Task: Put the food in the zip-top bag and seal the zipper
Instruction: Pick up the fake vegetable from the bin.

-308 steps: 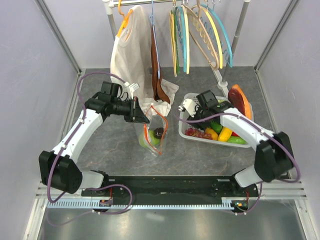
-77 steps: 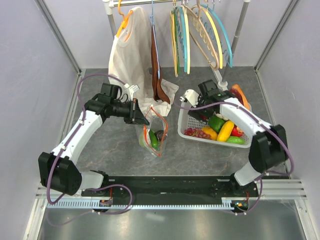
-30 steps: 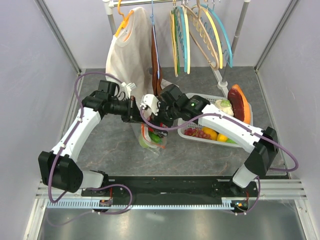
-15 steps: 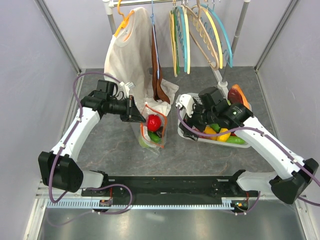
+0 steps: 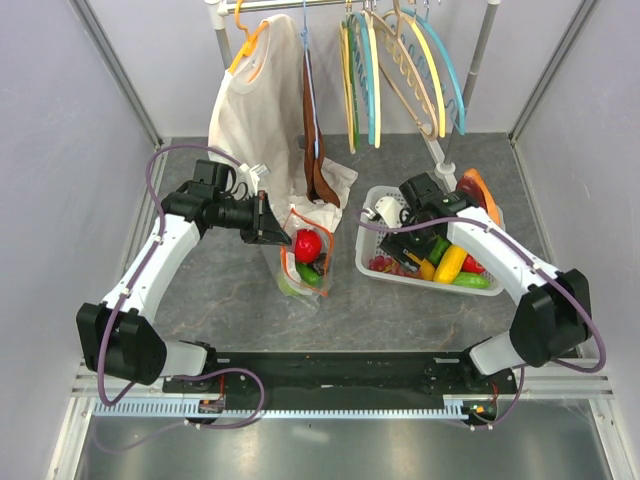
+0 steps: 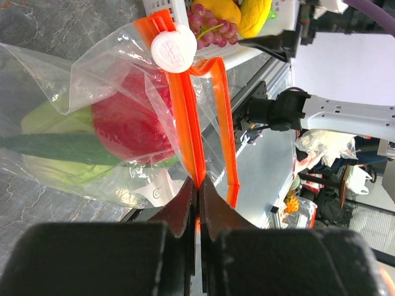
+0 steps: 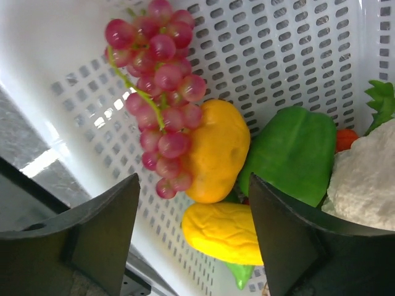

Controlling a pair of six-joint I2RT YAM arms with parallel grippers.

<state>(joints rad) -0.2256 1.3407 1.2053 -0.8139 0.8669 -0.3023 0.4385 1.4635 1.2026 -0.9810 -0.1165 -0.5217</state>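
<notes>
Orange zipper [image 6: 188, 135] of the crinkly clear zip-top bag [image 6: 92, 80] is clamped by the left gripper [image 6: 197, 185] above mottled grey table [image 5: 220, 300]; right gripper [image 7: 192, 182] is spread.

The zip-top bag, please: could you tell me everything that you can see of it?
The zip-top bag is clear, crinkly plastic with an orange zipper and a white slider. Its mouth gapes open, one strip pinched in the shut left tool, which holds it up. Inside lie a red fruit and green pieces.
</notes>
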